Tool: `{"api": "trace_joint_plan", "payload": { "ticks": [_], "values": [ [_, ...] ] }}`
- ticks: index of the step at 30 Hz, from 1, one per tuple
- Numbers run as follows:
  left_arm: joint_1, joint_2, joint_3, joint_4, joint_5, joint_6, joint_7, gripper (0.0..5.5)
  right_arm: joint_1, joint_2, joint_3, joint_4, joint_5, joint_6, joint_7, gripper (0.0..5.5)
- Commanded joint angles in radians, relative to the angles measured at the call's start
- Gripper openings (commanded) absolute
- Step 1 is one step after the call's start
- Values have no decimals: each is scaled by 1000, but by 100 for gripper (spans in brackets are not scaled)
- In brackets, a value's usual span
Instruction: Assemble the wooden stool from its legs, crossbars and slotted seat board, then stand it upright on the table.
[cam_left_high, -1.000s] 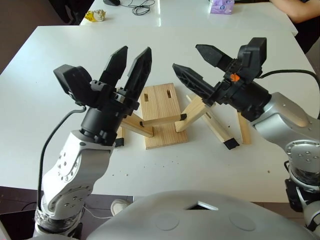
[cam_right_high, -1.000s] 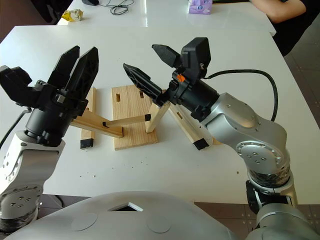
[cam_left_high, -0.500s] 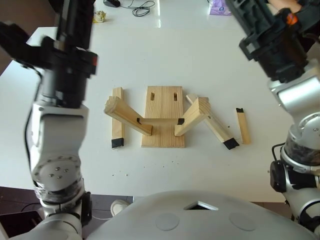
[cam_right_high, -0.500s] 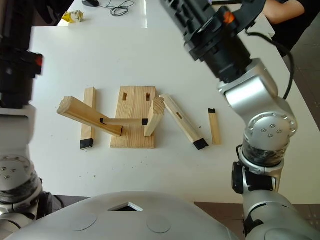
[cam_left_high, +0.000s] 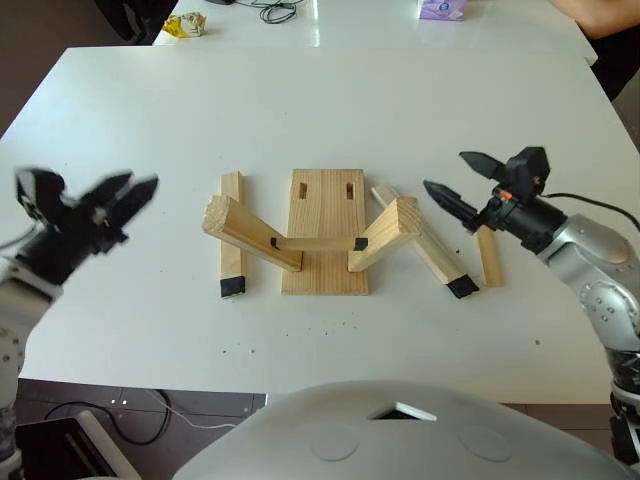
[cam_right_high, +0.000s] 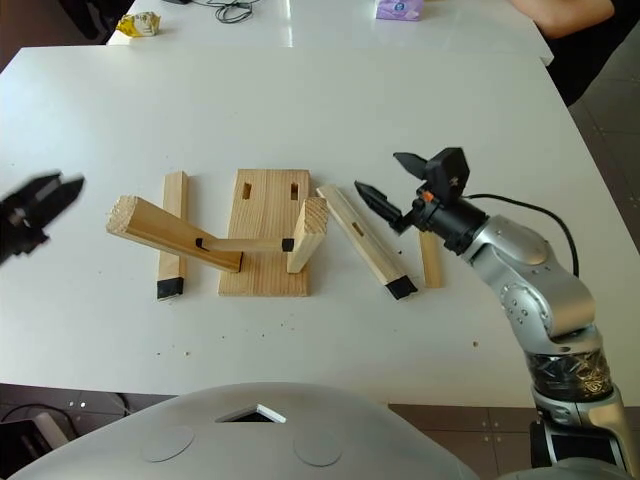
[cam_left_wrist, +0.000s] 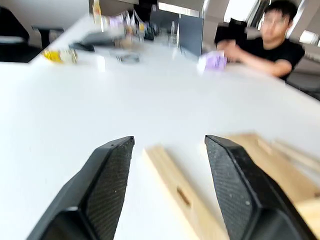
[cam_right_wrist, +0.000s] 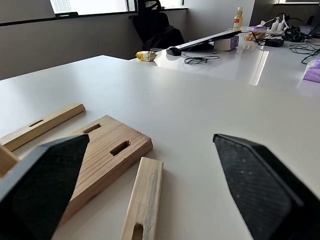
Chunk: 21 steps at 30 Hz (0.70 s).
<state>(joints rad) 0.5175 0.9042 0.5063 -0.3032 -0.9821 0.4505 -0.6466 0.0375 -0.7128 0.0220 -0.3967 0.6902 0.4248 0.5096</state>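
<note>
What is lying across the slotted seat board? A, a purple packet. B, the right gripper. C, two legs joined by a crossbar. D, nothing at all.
C: the crossbar lies across the seat board on its near half, with a splayed leg joined at each end.

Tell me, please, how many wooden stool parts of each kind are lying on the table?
Seat board: 1
Legs: 4
Crossbars: 2
Total: 7
</note>
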Motion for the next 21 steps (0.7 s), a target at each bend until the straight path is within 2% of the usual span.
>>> {"api": "trace_joint_plan", "payload": {
  "ticks": [1,2,6,11,15,21],
  "values": [
    [194,-19,-109,-96,157,-45,-202,262,-85,35,91,77,-102,-35,106,440],
    [197,-45,-137,-115,178,-56,-208,262,-113,51,112,104,-122,-42,130,432],
    [140,-106,-243,-227,215,-66,-212,205,-192,84,157,155,-142,-34,237,384],
    [68,-180,-375,-336,241,-47,-173,205,-279,98,202,269,-208,-70,371,384],
    [-2,-232,-482,-336,303,-48,-143,205,-329,89,213,324,-228,-73,470,384],
    [-55,-295,-540,-254,401,-84,-104,205,-360,99,247,326,-238,-54,592,384]
  ]
}}
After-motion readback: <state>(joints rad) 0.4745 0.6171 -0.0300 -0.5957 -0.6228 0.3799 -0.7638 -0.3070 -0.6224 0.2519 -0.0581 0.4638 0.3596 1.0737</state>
